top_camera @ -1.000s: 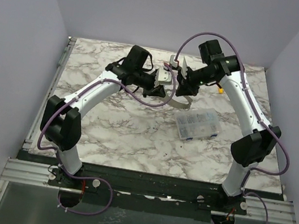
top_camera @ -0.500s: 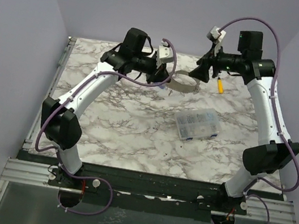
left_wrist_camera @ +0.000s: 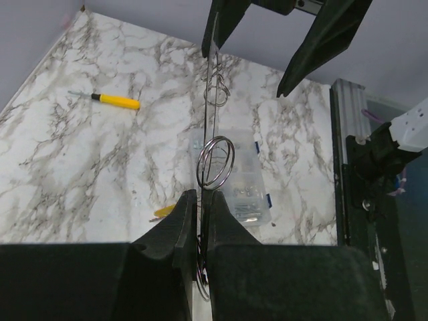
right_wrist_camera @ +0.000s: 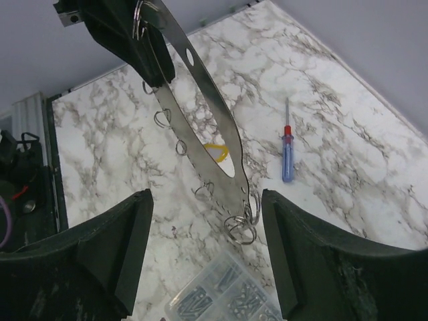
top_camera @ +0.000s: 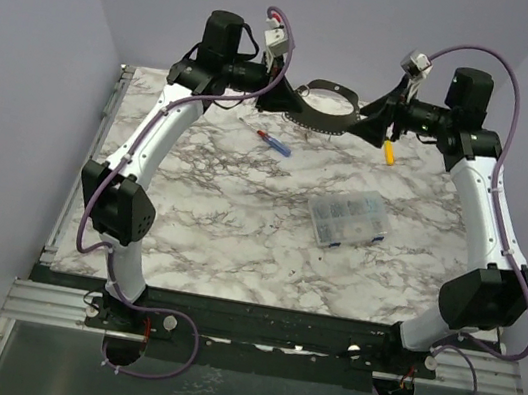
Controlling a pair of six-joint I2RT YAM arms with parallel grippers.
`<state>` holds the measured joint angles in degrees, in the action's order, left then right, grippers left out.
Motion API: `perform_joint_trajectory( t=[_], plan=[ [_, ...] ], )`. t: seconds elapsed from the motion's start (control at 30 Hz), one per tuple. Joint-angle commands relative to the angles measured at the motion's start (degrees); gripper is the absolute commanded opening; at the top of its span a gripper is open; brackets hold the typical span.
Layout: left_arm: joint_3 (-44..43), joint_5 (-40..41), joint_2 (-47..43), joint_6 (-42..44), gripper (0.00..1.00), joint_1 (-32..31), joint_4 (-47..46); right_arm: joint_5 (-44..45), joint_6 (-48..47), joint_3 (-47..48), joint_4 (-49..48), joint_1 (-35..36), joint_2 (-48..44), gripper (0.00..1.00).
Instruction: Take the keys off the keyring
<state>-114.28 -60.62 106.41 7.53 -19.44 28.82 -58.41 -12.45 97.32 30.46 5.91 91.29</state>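
Observation:
The keyring [top_camera: 318, 127], a wide flat grey metal hoop with holes and small wire rings [right_wrist_camera: 242, 224] hanging from it, is held in the air above the back of the table. My left gripper [left_wrist_camera: 200, 197] is shut on one end of it [top_camera: 278, 99]. My right gripper [right_wrist_camera: 206, 200] is open, its fingers standing on either side of the hoop's other end [top_camera: 369, 126] without pinching it. A tiny yellow piece [right_wrist_camera: 215, 152], a key by its look, lies on the marble below the hoop [left_wrist_camera: 164, 211].
A clear plastic compartment box [top_camera: 346, 217] sits right of centre. A blue-and-red stick [top_camera: 274, 143] lies at the back left, and a yellow-handled screwdriver [top_camera: 389, 153] at the back right. Grey walls close in the back and both sides.
Both arms have risen toward the back wall, lifting the hoop higher. The right gripper, shut a second ago, has opened around the hoop's end. The left stays clamped.

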Motion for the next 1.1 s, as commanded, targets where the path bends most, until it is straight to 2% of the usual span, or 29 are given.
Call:
perform_joint_trajectory(
  t=[0.0,0.07,0.2,0.3,0.37,0.47,0.6,0.87,0.93,1.03,1.07],
  plan=[
    [-3.19,-7.57,-0.28,-8.84,0.00,0.00,-4.63,-9.46,4.20,3.00,-4.55,-0.77,1.07,0.74],
    [-3.39,-8.84,-0.45,-10.01,0.00,0.30,-5.27,-12.91,7.94,3.57,-6.97,-1.78,2.30,0.72],
    [-3.45,-9.16,-1.10,-11.30,0.00,0.64,-6.03,-18.55,20.51,-0.87,-20.96,-3.15,1.91,0.69],
    [-3.91,-9.41,-0.96,-14.09,0.00,0.72,-7.95,-22.14,27.45,-3.51,-27.56,-3.11,1.99,0.65],
    [-3.93,-9.70,-0.78,-16.37,0.00,0.66,-9.78,-23.92,35.67,-6.24,-38.17,-3.12,2.22,0.61],
    [-3.45,-9.90,-0.68,-20.15,0.00,0.70,-13.19,-24.83,46.96,-9.47,-48.12,-3.06,2.50,0.53],
    [-2.65,-10.20,-0.46,-24.64,0.00,0.70,-17.79,-25.97,58.36,-12.36,-60.57,-2.23,3.61,0.49],
    [-1.70,-8.99,0.17,-33.57,0.00,0.58,-25.51,-24.02,73.57,-16.47,-76.87,-0.47,5.06,0.39],
    [0.51,-8.84,-0.37,-37.77,0.00,0.59,-31.22,-22.42,75.22,-17.16,-77.91,-0.38,5.02,0.34],
    [8.48,-8.73,-2.22,-53.90,0.00,0.77,-53.20,-20.84,74.72,-17.77,-76.32,-0.38,4.41,0.31],
    [10.05,-8.73,-2.34,-56.58,0.00,0.85,-56.88,-20.45,74.80,-17.83,-75.92,-0.38,4.34,0.31]
  ],
)
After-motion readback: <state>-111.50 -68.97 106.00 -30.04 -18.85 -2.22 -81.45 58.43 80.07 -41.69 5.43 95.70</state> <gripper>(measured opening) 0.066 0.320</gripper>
